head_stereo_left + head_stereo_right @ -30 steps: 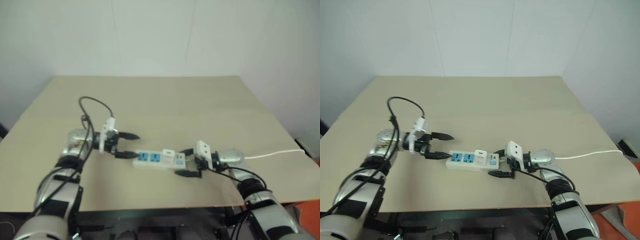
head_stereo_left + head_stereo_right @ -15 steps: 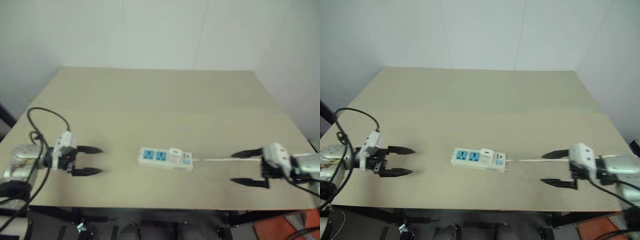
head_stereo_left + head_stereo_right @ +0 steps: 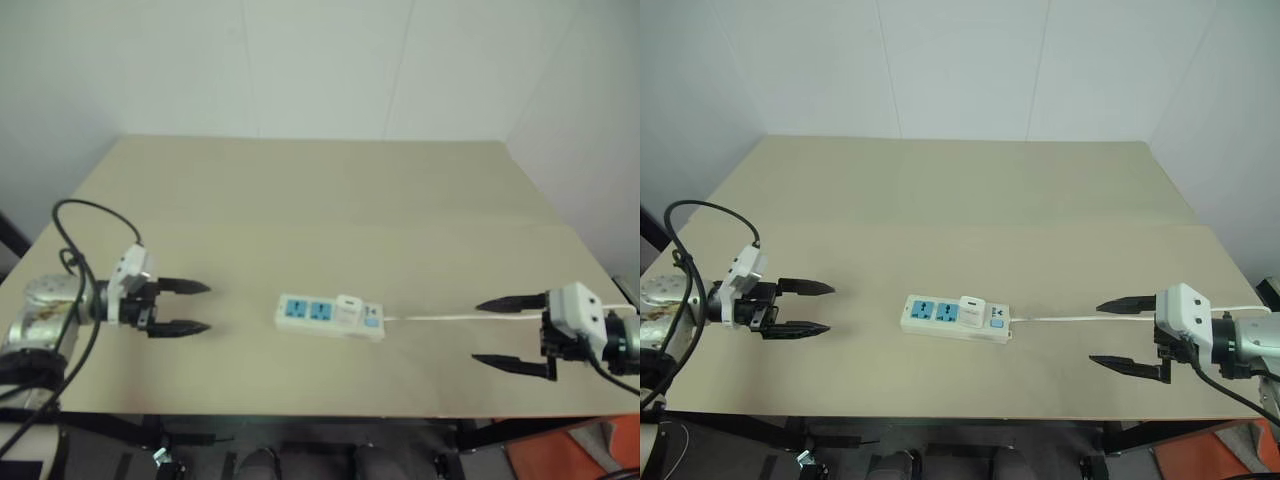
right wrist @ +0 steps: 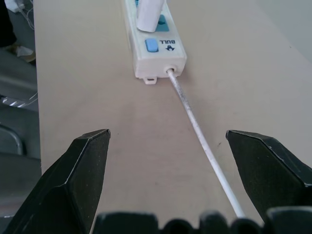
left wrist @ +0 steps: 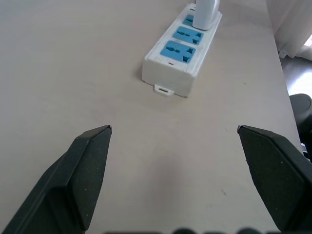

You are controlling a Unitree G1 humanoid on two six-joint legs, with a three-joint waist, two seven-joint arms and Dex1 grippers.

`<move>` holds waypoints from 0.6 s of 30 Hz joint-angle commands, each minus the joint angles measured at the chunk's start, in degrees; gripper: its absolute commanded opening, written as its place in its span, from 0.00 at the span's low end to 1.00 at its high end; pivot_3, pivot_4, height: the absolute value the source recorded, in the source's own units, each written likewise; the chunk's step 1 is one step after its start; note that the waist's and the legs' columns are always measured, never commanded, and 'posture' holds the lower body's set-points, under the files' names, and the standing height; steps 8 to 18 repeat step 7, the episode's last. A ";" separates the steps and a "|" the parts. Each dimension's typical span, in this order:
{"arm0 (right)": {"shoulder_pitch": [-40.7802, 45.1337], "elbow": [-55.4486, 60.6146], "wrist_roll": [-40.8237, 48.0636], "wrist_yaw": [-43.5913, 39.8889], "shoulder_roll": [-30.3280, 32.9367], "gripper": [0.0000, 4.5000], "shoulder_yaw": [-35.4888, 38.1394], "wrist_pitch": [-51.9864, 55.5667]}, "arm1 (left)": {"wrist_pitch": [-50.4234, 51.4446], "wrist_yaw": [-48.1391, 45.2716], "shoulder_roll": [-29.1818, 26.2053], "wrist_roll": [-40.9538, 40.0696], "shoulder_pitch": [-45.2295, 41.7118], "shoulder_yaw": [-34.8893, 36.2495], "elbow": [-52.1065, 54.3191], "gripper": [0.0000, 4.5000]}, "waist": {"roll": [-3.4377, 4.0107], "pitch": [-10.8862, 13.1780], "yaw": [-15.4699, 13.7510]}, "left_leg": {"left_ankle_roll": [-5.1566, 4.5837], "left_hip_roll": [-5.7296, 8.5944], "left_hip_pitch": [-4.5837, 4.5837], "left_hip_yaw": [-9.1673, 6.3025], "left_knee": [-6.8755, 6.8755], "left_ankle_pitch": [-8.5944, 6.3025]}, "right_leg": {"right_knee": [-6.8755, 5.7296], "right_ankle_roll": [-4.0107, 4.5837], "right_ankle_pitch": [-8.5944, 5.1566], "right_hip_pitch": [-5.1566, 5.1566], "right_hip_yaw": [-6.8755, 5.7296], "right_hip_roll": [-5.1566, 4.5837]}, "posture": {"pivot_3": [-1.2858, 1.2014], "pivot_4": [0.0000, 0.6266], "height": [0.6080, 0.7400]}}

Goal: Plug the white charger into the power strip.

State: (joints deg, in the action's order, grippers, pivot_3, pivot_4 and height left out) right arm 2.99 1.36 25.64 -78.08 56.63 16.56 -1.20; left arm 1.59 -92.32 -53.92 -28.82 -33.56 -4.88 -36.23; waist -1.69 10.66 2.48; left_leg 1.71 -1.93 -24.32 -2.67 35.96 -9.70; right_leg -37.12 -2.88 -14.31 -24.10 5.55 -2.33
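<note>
The power strip (image 3: 955, 318) lies flat near the table's front edge, its thin white cord (image 3: 1080, 318) running off to the right. The white charger (image 3: 971, 309) stands upright in the socket nearest the cord end, with two blue sockets bare beside it. My left gripper (image 3: 808, 308) hovers open well to the left of the strip, pointing at it, nothing between its fingers. My right gripper (image 3: 1118, 332) is open far to the right, straddling the line of the cord, holding nothing. The left wrist view shows the strip (image 5: 183, 51) and charger (image 5: 205, 12); the right wrist view shows the strip's cord end (image 4: 153, 44).
The beige table (image 3: 970, 200) stretches bare behind the strip up to the white walls. Its front edge runs just below both grippers. A black cable (image 3: 700, 215) loops over my left wrist.
Both grippers have drawn away from the strip's two ends, left one going left and right one going right, and now hang open far from it. The charger stays seated in the strip.
</note>
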 commanded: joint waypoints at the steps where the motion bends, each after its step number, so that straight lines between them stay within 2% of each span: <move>1: 1.11 2.29 0.86 2.70 -0.82 0.99 1.07 1.24 | 0.04 -0.17 -0.94 0.17 -3.16 -1.68 -2.26 1.00 | -0.01 0.00 0.02 | 0.00 0.00 0.01 0.00 0.00 0.00 | -0.01 0.00 0.00 0.01 0.00 0.00 | 0.52 0.24 1.00; 7: 3.12 2.42 -0.44 5.38 -1.94 0.99 -1.18 2.39 | 1.28 -0.17 -0.85 -0.54 -8.10 -6.09 -5.50 1.00 | -0.01 0.01 0.08 | 0.00 0.00 0.01 0.00 0.04 0.00 | -0.02 -0.02 0.02 0.02 0.01 0.01 | 0.52 0.24 1.00; 18: 3.12 2.42 -0.44 5.38 -1.94 0.99 -1.18 2.39 | 1.28 -0.17 -0.85 -0.54 -8.10 -6.09 -5.50 1.00 | -0.01 0.01 0.08 | 0.00 0.00 0.01 0.00 0.04 0.00 | -0.02 -0.02 0.02 0.02 0.01 0.01 | 0.52 0.24 1.00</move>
